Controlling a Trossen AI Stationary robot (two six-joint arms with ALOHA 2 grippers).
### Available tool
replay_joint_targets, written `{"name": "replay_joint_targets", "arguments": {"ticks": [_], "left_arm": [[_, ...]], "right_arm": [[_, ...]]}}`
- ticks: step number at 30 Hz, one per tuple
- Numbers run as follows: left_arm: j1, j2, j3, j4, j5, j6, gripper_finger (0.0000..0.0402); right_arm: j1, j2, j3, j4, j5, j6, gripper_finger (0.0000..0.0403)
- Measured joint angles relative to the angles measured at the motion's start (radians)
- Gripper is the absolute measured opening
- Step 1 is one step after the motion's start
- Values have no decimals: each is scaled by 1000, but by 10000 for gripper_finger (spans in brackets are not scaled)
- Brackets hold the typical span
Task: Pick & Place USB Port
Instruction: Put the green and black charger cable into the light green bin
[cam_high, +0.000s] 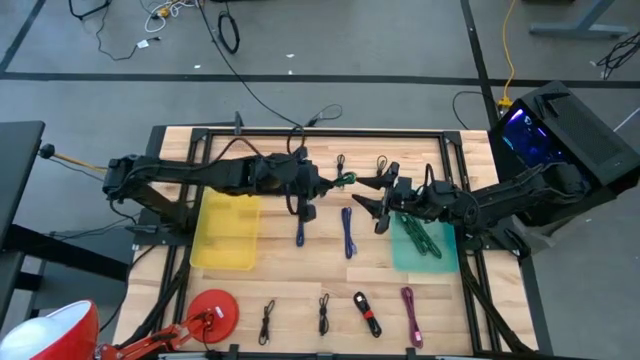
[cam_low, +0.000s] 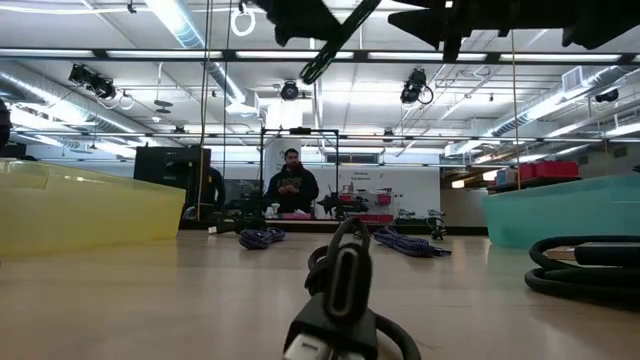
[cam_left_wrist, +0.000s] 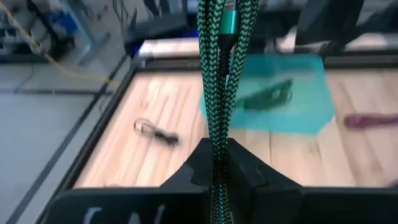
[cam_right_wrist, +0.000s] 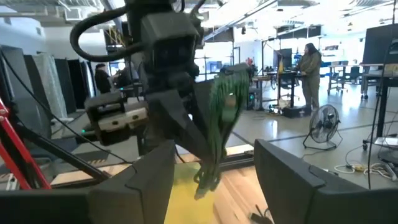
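Holding a bundled green braided cable (cam_high: 345, 180) clenched between its fingers at the upper centre of the high view, the left gripper (cam_high: 326, 183) faces the right gripper (cam_high: 375, 200), whose fingers stand spread and empty just to its right. A handover appears under way, with the teal bin (cam_high: 445, 258) right of centre as the likely destination. If the left releases before the right closes, the slack coil could drop onto the table (cam_high: 300, 285); the near grippers could also collide.

Straight down over the whole surface (cam_high: 300, 290) from high up. Level across it from board height, facing the room. Both wrist views close in, sharing the green cable (cam_left_wrist: 221, 93).
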Motion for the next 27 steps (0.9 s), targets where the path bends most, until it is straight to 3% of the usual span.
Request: {"name": "replay_joint_targets", "arguments": {"ticks": [3, 8, 13, 20, 23, 27], "left_arm": [[6, -5, 2, -7, 1, 10, 20], [19, -54, -13, -262, 9, -54, 20], [26, -223, -216, -30, 12, -71, 20], [31, -525, -485, 114, 4, -155, 20], [6, -557, -556, 225, 16, -143, 20], [-17, -504, -631, 449, 21, -90, 20]], "right_arm": [[-8, 0, 0, -21, -17, 2, 219], [-8, -1, 0, -78, -18, 23, 219], [-7, -1, 0, -98, -17, 26, 219], [-9, -2, 0, -123, -61, 57, 219], [-13, 11, 0, -74, -63, 57, 219], [-17, 42, 1, 14, -102, 71, 219]]}}
